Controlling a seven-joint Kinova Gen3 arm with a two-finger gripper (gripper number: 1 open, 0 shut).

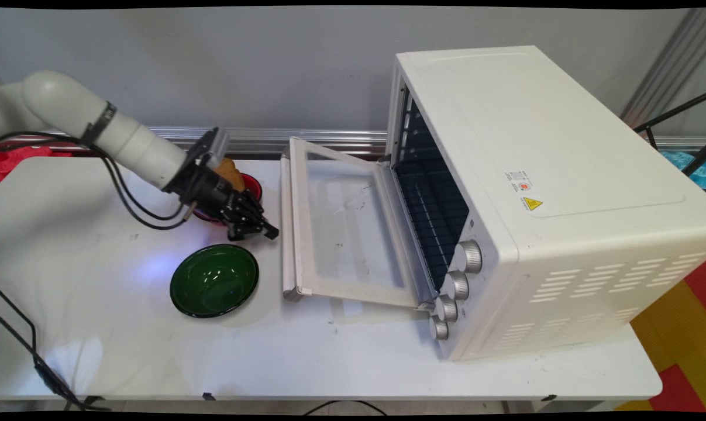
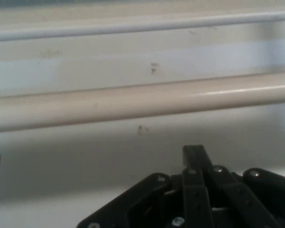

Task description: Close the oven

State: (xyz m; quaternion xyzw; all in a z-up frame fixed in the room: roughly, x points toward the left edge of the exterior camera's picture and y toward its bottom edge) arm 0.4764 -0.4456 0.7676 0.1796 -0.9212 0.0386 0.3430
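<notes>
My black gripper (image 1: 268, 233) hangs low over the table, just left of the open oven door's handle bar (image 1: 286, 234). In the hand view its fingers (image 2: 195, 159) are pressed together with nothing between them, and the cream handle bar (image 2: 142, 99) runs across close ahead. The white toaster oven (image 1: 534, 193) lies open, its glass door (image 1: 344, 225) folded down flat toward me. A green bowl (image 1: 214, 280) sits empty just below the gripper. Behind the wrist, a red bowl (image 1: 253, 186) holds a brown piece of food (image 1: 230, 171), partly hidden by the arm.
Several silver knobs (image 1: 457, 285) line the oven's front right side, and a dark rack (image 1: 431, 204) shows inside. Black cables (image 1: 136, 204) hang from the arm over the table's left part. A metal rail (image 1: 271, 137) runs along the wall behind.
</notes>
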